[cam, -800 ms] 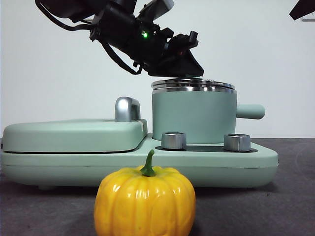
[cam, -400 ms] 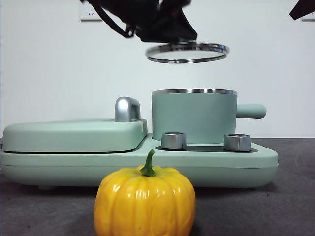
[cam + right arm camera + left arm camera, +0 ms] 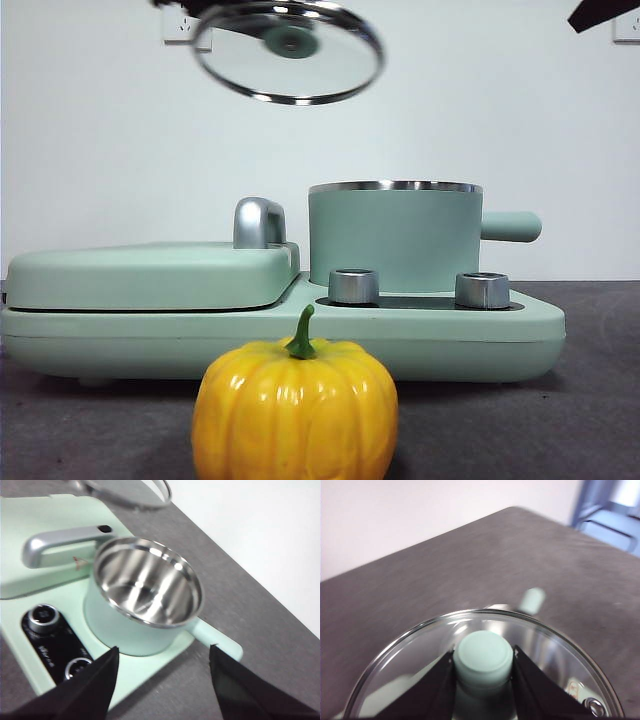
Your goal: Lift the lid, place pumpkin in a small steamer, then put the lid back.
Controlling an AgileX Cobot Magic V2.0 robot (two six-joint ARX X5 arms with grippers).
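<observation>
while one lid (image 3: 289,52) hangs aloft, one pumpkin (image 3: 294,408), one small steamer (image 3: 394,237).

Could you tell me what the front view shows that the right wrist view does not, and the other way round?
Only the front view shows the pumpkin, standing on the table before the appliance. Only the right wrist view shows the bare steel inside of the small steamer, and the right gripper with its jaws open. Both show the steamer uncovered and the lid held in the air.
</observation>
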